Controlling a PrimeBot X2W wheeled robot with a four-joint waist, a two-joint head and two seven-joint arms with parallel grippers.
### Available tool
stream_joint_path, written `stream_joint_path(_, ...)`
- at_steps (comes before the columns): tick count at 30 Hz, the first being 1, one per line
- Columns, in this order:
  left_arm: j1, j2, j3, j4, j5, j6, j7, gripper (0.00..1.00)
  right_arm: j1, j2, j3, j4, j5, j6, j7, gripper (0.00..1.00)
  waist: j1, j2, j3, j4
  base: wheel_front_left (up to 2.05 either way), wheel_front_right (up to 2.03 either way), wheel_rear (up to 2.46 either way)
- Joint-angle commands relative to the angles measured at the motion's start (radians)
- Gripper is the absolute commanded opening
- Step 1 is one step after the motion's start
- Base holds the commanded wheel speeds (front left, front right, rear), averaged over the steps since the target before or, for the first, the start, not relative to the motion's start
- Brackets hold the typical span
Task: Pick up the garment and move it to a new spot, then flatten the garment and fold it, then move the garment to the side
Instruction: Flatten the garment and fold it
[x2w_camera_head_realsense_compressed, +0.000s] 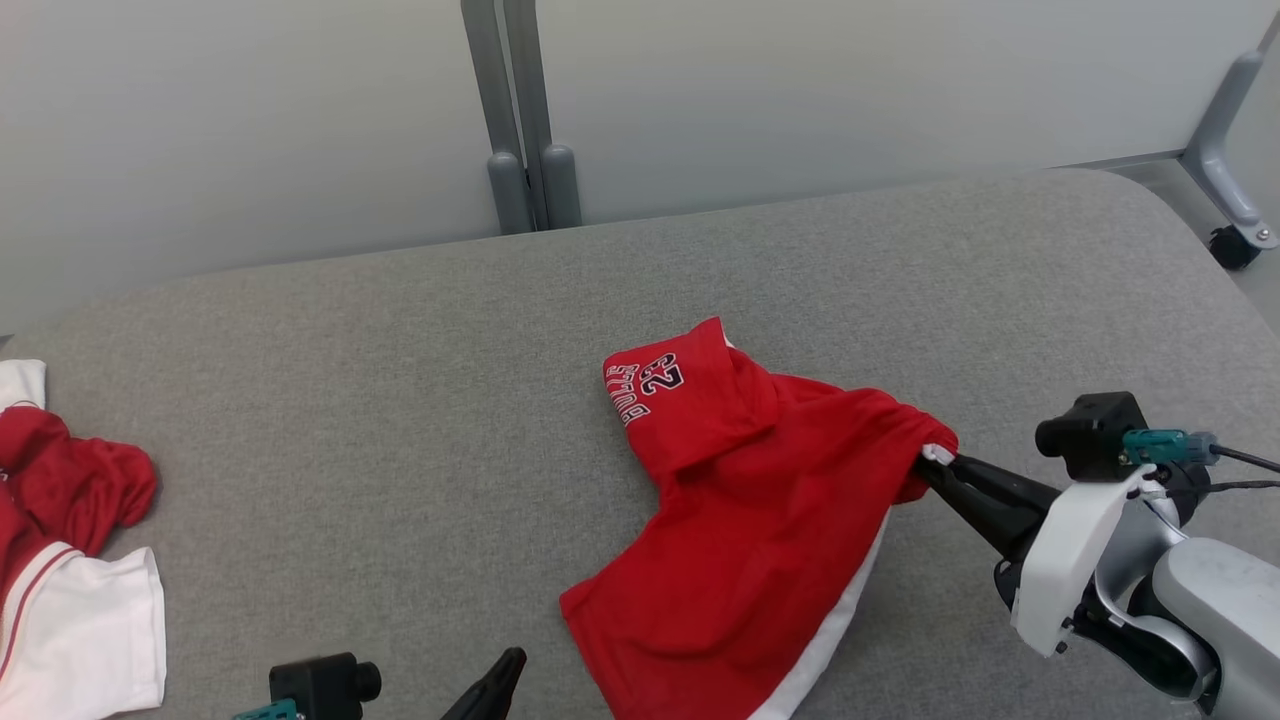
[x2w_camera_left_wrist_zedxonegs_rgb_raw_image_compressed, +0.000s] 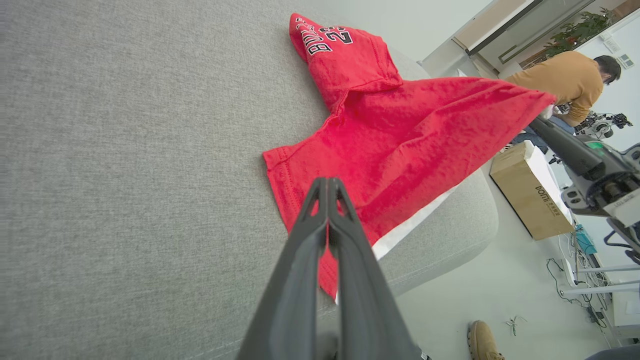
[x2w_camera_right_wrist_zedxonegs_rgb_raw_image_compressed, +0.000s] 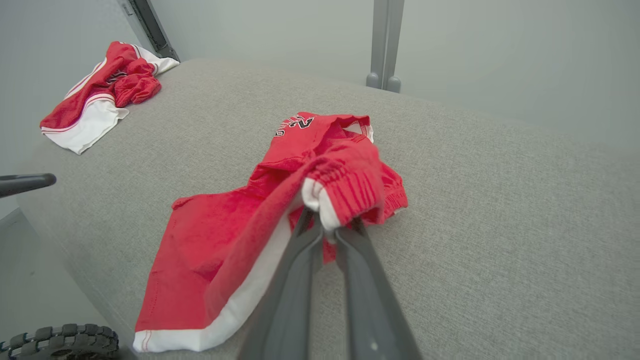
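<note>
Bench (x2w_camera_head_realsense_compressed: 400, 330): grey woven fabric top, rounded corners. Behind it: pale partition panels (x2w_camera_head_realsense_compressed: 250, 120) joined by twin grey posts (x2w_camera_head_realsense_compressed: 520, 110); caster foot (x2w_camera_head_realsense_compressed: 1232, 247) at far rt. Floor (x2w_camera_left_wrist_zedxonegs_rgb_raw_image_compressed: 480, 285) pale, smooth. Cardboard box (x2w_camera_left_wrist_zedxonegs_rgb_raw_image_compressed: 530, 200) on floor nr bench end; loose cables (x2w_camera_left_wrist_zedxonegs_rgb_raw_image_compressed: 554, 270) nearby. Person (x2w_camera_left_wrist_zedxonegs_rgb_raw_image_compressed: 565, 82) in mustard top in bkgd. Light even, diffuse.

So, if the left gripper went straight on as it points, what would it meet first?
Likely the shorts: the left gripper aims at their near hem, though its height above them is unclear.

Garment (x2w_camera_head_realsense_compressed: 760, 520) hem past head view's bottom edge
</note>
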Motion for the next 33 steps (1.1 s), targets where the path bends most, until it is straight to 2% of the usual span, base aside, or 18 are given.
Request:
stream_joint_path(1, -0.004, 0.006, -0.005, 0.006, 0.013, 0.003, -0.003, 0.0, 0.021, 0.006, -0.009, -0.002, -0.019, -0.001, 0.016, 0.0, 0.0, -0.0001, 0.001, -0.001, 0.0, 0.0, 0.0)
stream_joint_path(4, -0.015, 0.004, -0.012, 0.02, 0.026, 0.005, -0.007, 0.0, 0.041, 0.016, -0.032, 0.006, -0.055, -0.001, 0.052, 0.0, 0.0, -0.0001, 0.002, -0.003, 0.0, 0.0, 0.0)
stream_joint_path(5, -0.018, 0.004, -0.011, 0.022, 0.031, 0.008, -0.011, 0.0, 0.047, 0.017, -0.038, 0.008, -0.07, -0.001, 0.061, 0.17, 0.0, -0.0001, 0.003, -0.004, 0.0, 0.0, 0.0)
stream_joint_path(6, -0.022, 0.001, -0.006, 0.026, 0.04, 0.014, -0.025, 0.0, 0.054, 0.021, -0.05, 0.014, -0.09, -0.001, 0.067, 0.48, 0.0, -0.0001, 0.004, -0.005, 0.0, 0.0, 0.0)
stream_joint_path(7, -0.028, -0.001, -0.005, 0.03, 0.048, 0.016, -0.039, 0.06, 0.061, 0.022, -0.058, 0.019, -0.106, -0.001, 0.072, 1.0, 0.0, -0.0001, 0.004, -0.006, 0.0, 0.0, 0.0)
stream_joint_path(8, -0.035, 0.001, -0.005, 0.033, 0.074, 0.014, -0.066, 0.63, 0.072, 0.023, -0.067, 0.028, -0.131, -0.001, 0.08, 1.0, 0.0, -0.0001, 0.005, -0.008, 0.0, 0.0, 0.0)
stream_joint_path(9, -0.037, 0.0, -0.005, 0.041, 0.094, 0.014, -0.089, 1.0, 0.079, 0.026, -0.076, 0.034, -0.151, -0.001, 0.082, 1.0, 0.0, -0.0001, 0.006, -0.009, 0.0, 0.0, 0.0)
stream_joint_path(17, -0.045, -0.024, -0.031, 0.154, 0.194, -0.006, -0.288, 1.0, 0.174, 0.077, -0.206, 0.104, -0.298, -0.001, 0.011, 1.0, 0.0, -0.0001, 0.005, -0.026, 0.0, 0.0, 0.0)
stream_joint_path(23, -0.05, -0.037, -0.037, 0.248, 0.254, -0.009, -0.451, 1.0, 0.265, 0.131, -0.348, 0.172, -0.405, -0.001, -0.13, 1.0, 0.0, -0.0001, -0.005, -0.029, 0.0, 0.0, 0.0)
stream_joint_path(26, -0.054, -0.039, -0.039, 0.297, 0.29, -0.004, -0.528, 1.0, 0.306, 0.181, -0.429, 0.209, -0.471, -0.001, -0.205, 1.0, 0.0, -0.0001, -0.01, -0.028, 0.0, 0.0, 0.0)
stream_joint_path(29, -0.066, -0.045, -0.024, 0.336, 0.326, -0.001, -0.571, 1.0, 0.339, 0.232, -0.511, 0.224, -0.533, -0.001, -0.227, 1.0, 0.0, -0.0001, -0.014, -0.024, 0.0, 0.0, 0.0)
stream_joint_path(33, -0.07, -0.06, 0.015, 0.359, 0.375, 0.007, -0.59, 1.0, 0.401, 0.333, -0.651, 0.132, -0.615, -0.002, -0.229, 1.0, 0.0, -0.0001, -0.015, -0.016, 0.0, 0.0, 0.0)
